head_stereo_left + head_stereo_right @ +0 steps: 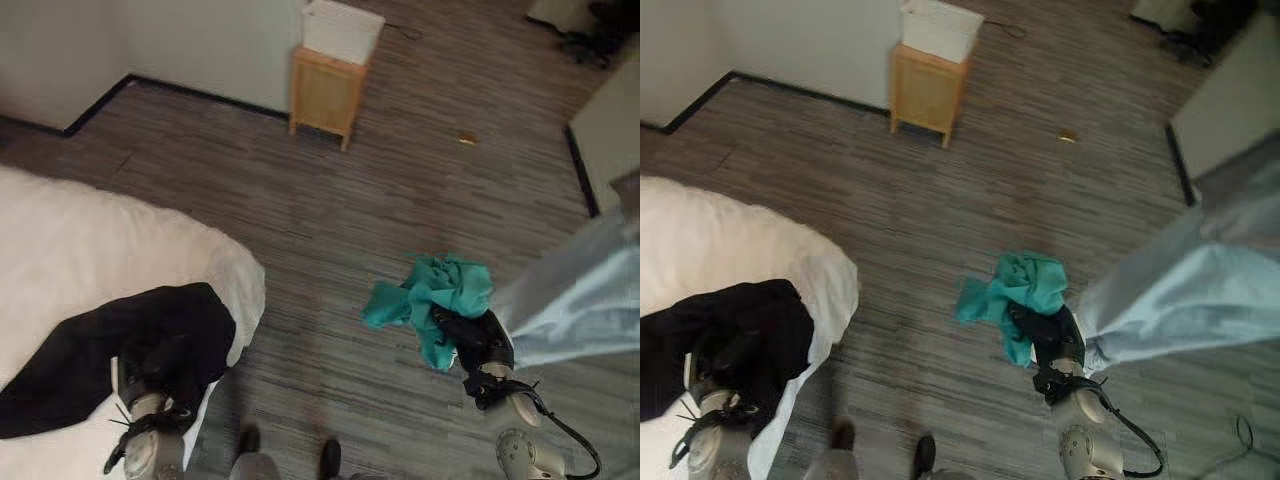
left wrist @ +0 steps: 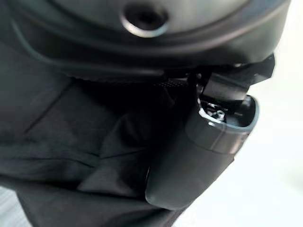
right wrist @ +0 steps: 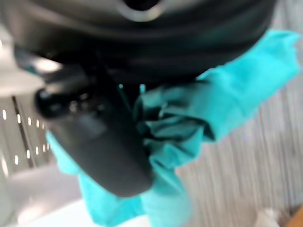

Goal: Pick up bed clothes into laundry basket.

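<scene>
Wood-grain floor (image 1: 330,220), right hand (image 1: 478,342) fingers clutching hanging teal cloth (image 1: 435,295), left hand (image 1: 150,375) fingers gripping black garment (image 1: 110,350) on bed (image 1: 70,240)

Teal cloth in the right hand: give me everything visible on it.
The teal cloth is a soft, crumpled bunch of thin fabric, plain, no print. The right hand has its fingers closed on it, holding it above the wood-look floor; loose folds hang out past the hand. A pale blue cloth lies beside it, at the view's right.
</scene>
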You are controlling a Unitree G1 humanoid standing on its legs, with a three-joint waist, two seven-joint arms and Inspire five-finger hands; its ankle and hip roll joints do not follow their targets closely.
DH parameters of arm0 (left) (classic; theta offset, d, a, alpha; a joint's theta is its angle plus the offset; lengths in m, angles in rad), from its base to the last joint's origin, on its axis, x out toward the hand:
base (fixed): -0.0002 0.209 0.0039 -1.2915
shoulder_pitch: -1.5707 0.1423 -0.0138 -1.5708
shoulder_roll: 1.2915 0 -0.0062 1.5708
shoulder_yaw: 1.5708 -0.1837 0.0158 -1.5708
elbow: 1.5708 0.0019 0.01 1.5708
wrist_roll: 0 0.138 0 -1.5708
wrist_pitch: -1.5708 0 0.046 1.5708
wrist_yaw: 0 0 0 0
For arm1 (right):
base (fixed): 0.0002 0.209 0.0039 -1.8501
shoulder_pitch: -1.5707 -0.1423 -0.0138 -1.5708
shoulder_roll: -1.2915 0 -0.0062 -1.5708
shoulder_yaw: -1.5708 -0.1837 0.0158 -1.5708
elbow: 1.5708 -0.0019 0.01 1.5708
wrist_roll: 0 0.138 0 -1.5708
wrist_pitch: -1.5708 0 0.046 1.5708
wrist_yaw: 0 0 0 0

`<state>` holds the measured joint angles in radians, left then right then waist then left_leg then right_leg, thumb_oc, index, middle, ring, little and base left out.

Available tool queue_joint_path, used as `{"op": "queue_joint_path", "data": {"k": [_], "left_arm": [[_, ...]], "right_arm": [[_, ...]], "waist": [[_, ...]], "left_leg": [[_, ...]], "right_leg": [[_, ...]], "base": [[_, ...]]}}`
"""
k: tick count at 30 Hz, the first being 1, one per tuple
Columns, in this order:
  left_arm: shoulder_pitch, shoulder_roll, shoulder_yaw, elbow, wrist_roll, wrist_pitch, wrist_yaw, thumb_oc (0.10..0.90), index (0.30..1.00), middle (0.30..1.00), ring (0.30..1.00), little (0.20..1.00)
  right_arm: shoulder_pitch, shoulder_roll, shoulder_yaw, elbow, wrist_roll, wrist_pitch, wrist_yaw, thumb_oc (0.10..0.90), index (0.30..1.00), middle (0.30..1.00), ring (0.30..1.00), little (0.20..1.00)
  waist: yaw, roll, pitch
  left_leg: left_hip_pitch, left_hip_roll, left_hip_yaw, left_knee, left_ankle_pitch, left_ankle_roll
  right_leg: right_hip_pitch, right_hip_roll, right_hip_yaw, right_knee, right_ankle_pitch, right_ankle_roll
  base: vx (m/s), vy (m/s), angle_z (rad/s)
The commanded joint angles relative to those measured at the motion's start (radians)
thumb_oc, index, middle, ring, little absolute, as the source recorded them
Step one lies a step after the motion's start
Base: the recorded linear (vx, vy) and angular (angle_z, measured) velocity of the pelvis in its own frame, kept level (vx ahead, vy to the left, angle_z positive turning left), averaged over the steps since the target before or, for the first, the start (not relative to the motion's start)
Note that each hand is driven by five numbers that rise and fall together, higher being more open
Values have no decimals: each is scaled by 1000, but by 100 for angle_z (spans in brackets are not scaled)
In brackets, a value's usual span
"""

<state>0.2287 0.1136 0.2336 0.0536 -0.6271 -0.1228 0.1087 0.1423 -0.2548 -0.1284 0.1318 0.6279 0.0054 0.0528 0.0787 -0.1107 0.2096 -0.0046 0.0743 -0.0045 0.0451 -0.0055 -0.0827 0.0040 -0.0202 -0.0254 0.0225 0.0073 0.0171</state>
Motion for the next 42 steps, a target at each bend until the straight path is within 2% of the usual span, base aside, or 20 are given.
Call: {"op": "queue_joint_path", "data": {"k": [1, 2, 3, 4, 5, 8, 14, 15, 16, 17, 19, 21, 22, 24, 25, 26, 31, 36, 42], "left_arm": [[-72, 85, -15, -133, 4, -81, -52, 400, 300, 300, 300, 300], [-80, 86, -31, -132, 10, -77, -54, 400, 300, 300, 300, 300], [-80, 86, -32, -131, 10, -78, -54, 400, 300, 300, 300, 300], [-95, 83, -46, -125, 9, -77, -40, 400, 300, 300, 300, 300], [-93, 82, -52, -126, 8, -75, -37, 400, 300, 300, 300, 300], [-80, 93, -41, -122, 35, -64, -29, 400, 300, 300, 300, 300], [-40, 73, -48, -109, 5, -46, -45, 400, 300, 300, 300, 300], [-150, 218, -128, 28, 182, 47, -27, 400, 300, 300, 300, 300], [-149, 208, -121, 25, 178, 45, -21, 400, 300, 300, 300, 300], [-136, 183, -125, 29, 163, 51, -35, 400, 300, 300, 300, 300], [-134, 189, -118, 2, 189, 49, -28, 400, 300, 300, 300, 300], [-140, 194, -114, -6, 188, 47, -23, 400, 300, 300, 300, 300], [-168, 209, -102, -33, 186, 37, -7, 400, 300, 300, 300, 300], [-169, 209, -102, -34, 186, 37, -6, 400, 300, 300, 300, 300], [-194, 228, -94, -68, 189, 26, 1, 400, 300, 300, 300, 300], [-207, 237, -93, -95, 182, 17, 3, 400, 300, 300, 300, 300], [-210, 222, -92, -131, 138, 7, -2, 400, 300, 300, 300, 300], [-191, 182, -132, -107, 92, 20, -20, 400, 300, 300, 300, 300], [-163, 167, -96, -86, 97, 17, 8, 400, 300, 300, 300, 300]], "right_arm": [[-17, -10, -45, -142, -44, -83, 14, 400, 300, 300, 300, 300], [-4, 4, -43, -147, -49, -77, 12, 400, 300, 300, 300, 300], [-1, 5, -43, -150, -50, -75, 11, 400, 300, 300, 300, 300], [18, 27, -39, -137, -33, -75, 8, 400, 300, 300, 300, 300], [25, 39, -28, -135, -6, -74, 13, 400, 300, 300, 300, 300], [29, 25, -19, -125, 2, -55, 26, 400, 300, 300, 300, 300], [-9, 12, -19, -139, 3, -61, 25, 400, 300, 300, 300, 300], [39, 27, -19, -47, 4, -39, -66, 400, 300, 300, 300, 300], [27, 26, -14, -38, -5, -38, -67, 400, 300, 300, 300, 300], [-10, 8, -23, -36, -22, -25, -74, 400, 300, 300, 300, 300], [-33, -5, -28, -34, -17, -34, -77, 400, 300, 300, 300, 300], [-43, -18, -27, -40, -25, -33, -78, 400, 300, 300, 300, 300], [-84, -57, -28, -72, -43, -40, -78, 400, 300, 300, 300, 300], [-87, -58, -29, -71, -43, -40, -78, 400, 300, 300, 300, 300], [-130, -73, -31, -121, -48, -65, -85, 400, 300, 300, 300, 300], [-165, -69, -28, -154, -42, -83, -90, 400, 300, 300, 300, 300], [-198, -49, -16, -223, -55, -92, -88, 400, 300, 300, 300, 300], [-158, -22, 41, -234, -100, -70, -65, 400, 300, 300, 300, 300], [-123, -3, 47, -248, -105, -69, -64, 400, 300, 300, 300, 300]], "waist": [[-38, 60, -77], [-54, 69, -85], [-55, 69, -85], [-79, 77, -96], [-83, 79, -96], [-83, 79, -104], [-65, 78, -111], [-27, 104, -11], [-17, 99, -21], [-9, 95, -54], [3, 88, -78], [7, 86, -82], [16, 79, -90], [15, 79, -88], [22, 78, -95], [25, 78, -99], [29, 78, -108], [24, 78, -114], [23, 77, -94]], "left_leg": [[-27, -36, 123, 20, -10, 18], [-8, -47, 114, -12, -10, 25], [-3, -48, 113, -20, -7, 25], [21, -40, 124, -49, 3, 21], [29, -40, 119, -58, 6, 22], [55, -42, 122, -90, 12, 24], [73, -42, 121, -94, 2, 29], [29, -44, 119, 1, -49, 43], [37, -44, 134, -8, -49, 38], [54, -41, 148, -36, -42, 34], [73, -38, 140, -50, -39, 31], [76, -40, 137, -52, -39, 30], [79, -39, 132, -49, -42, 29], [79, -39, 131, -49, -43, 29], [83, -40, 126, -50, -46, 30], [88, -41, 124, -58, -46, 31], [99, -44, 124, -78, -39, 32], [106, -47, 120, -98, -31, 36], [87, -53, 119, -65, -43, 45]], "right_leg": [[54, -56, -86, -105, -13, 96], [54, -51, -85, -103, -15, 94], [57, -52, -86, -103, -16, 95], [65, -51, -96, -97, -24, 91], [69, -51, -100, -95, -27, 90], [82, -49, -100, -101, -31, 88], [103, -54, -113, -101, -39, 91], [-29, -158, -203, 140, -61, 136], [-20, -171, -234, 114, -36, 143], [32, -156, -247, 48, -49, 140], [73, -149, -265, 14, -55, 135], [79, -148, -267, 12, -57, 135], [87, -150, -273, 12, -60, 134], [88, -150, -274, 12, -61, 134], [93, -153, -278, 13, -63, 135], [95, -154, -281, 17, -65, 136], [98, -154, -279, 10, -59, 137], [97, -152, -264, 0, -55, 135], [79, -156, -248, 16, -53, 136]], "base": [[37, 59, 1], [29, 39, -1], [78, 48, 5], [71, 28, 0], [68, 26, 6], [40, 1, 7], [42, -7, 0], [14, -7, 8], [60, -16, 0], [86, -17, -4], [82, -16, -41], [24, -12, -9], [11, -7, 23], [10, -1, 11], [5, 17, 6], [5, 17, 5], [-9, 18, 5], [-8, 11, 2], [-8, 9, 0]]}}
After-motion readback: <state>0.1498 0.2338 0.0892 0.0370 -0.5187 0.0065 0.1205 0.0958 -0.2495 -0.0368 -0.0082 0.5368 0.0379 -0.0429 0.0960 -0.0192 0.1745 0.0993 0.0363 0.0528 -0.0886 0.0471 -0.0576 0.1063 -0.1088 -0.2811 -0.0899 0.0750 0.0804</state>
